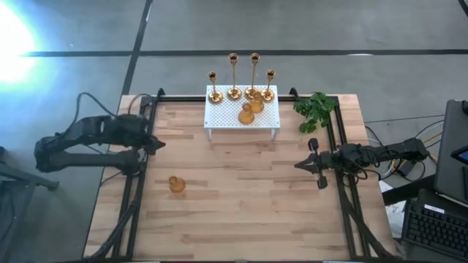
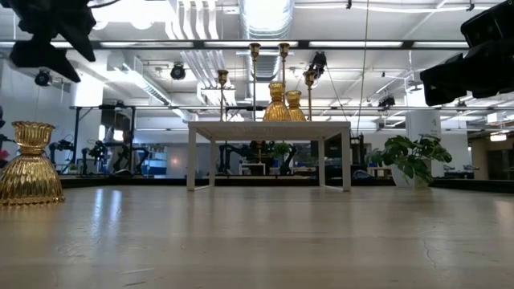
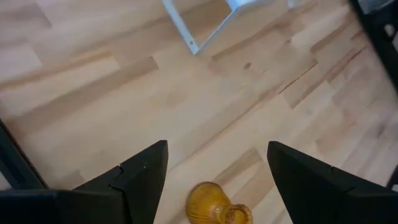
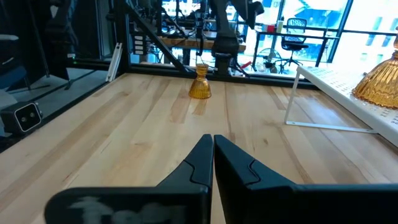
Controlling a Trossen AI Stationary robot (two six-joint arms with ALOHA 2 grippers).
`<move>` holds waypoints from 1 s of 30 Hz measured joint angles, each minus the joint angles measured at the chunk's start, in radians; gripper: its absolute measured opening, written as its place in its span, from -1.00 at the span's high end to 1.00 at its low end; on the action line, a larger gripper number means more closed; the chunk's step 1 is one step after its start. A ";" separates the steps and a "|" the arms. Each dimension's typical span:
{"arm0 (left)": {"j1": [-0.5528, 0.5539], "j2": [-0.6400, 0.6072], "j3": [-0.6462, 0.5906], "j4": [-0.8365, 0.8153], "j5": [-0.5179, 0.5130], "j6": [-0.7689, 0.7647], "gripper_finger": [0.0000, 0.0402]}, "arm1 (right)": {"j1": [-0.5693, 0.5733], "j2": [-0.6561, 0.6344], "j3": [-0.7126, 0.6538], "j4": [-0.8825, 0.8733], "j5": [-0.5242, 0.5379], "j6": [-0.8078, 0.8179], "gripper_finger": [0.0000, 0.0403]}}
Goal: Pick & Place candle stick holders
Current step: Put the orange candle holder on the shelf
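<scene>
One short squat gold candle stick holder [image 1: 176, 184] stands upright on its base on the wooden table, left of centre; it also shows in the low view [image 2: 28, 164] and both wrist views [image 3: 214, 205] [image 4: 199, 84]. Several more holders, tall thin ones [image 1: 234, 77] and short ones [image 1: 248, 112], stand on a white perforated stand [image 1: 219, 117] at the table's far middle. My left gripper [image 1: 158, 144] [image 3: 217, 146] hangs open above the table's left side, tilted down, farther from the near edge than the lone holder and clear of it. My right gripper [image 1: 300, 165] [image 4: 213, 146] waits shut and level at the right side.
A green leafy sprig [image 1: 316, 109] lies at the far right beside the stand. Black frame rails [image 1: 135, 190] run along the table's left and right sides. Bare wood spreads across the middle and near part of the table.
</scene>
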 joint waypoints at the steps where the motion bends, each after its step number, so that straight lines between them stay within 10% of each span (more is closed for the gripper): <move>1: -0.030 0.006 -0.010 0.002 -0.012 -0.041 -0.39 | 0.000 0.000 0.000 0.000 0.000 0.000 0.96; 22: -0.661 0.359 0.051 0.016 -0.300 -0.844 -0.39 | 0.000 0.000 0.000 0.000 0.000 0.000 0.96; 30: -0.762 0.563 0.221 -0.078 -0.255 -1.019 -0.39 | 0.000 0.000 0.000 0.000 0.000 0.000 0.96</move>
